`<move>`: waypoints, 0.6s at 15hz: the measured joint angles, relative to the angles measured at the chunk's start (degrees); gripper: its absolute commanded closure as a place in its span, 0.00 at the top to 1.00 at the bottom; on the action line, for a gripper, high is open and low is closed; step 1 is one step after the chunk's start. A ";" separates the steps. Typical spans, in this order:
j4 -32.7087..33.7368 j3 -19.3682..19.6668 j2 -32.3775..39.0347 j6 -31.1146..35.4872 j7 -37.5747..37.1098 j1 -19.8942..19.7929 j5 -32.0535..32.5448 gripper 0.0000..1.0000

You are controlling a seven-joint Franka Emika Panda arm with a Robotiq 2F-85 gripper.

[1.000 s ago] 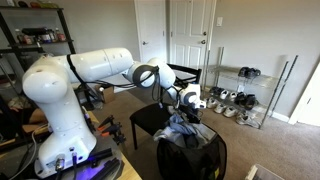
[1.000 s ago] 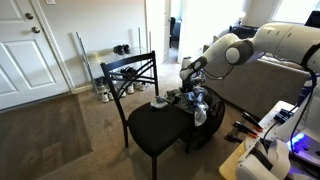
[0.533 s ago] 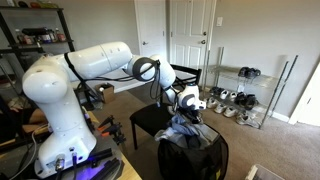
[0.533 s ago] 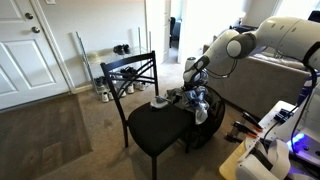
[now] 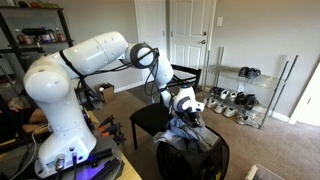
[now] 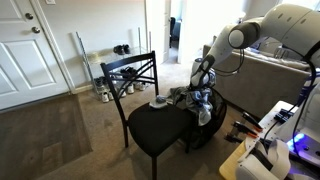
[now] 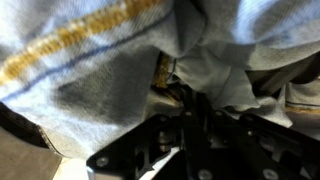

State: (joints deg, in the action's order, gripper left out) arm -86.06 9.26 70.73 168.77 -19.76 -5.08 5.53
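Wrist view: the gripper (image 7: 184, 98), jaws pinched shut on a fold of the denim garment (image 7: 90, 70), bunches cloth heaped on the dark hamper (image 5: 190, 158) beside the black chair (image 6: 150, 126).

The faded light-blue denim garment (image 7: 90, 80) carries a yellow-orange stitched seam. Beside it, the black slatted metal chair (image 6: 150, 128) stands on plain beige carpet (image 6: 60, 140).

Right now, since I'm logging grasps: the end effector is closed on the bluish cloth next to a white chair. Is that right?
Not quite. The chair is black, not white, as an exterior view shows. The rest stands: the end effector is closed on the bluish cloth next to it.
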 measured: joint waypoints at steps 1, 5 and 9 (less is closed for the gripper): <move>-2.48 1.01 -1.07 1.78 -0.14 0.92 -0.74 0.07; -12.37 5.71 -5.46 8.11 -0.14 6.09 -4.63 0.07; -22.33 9.65 -10.82 12.37 -0.13 11.55 -7.41 0.07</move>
State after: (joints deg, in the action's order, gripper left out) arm -108.39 18.91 59.92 181.15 -19.90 6.48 -1.88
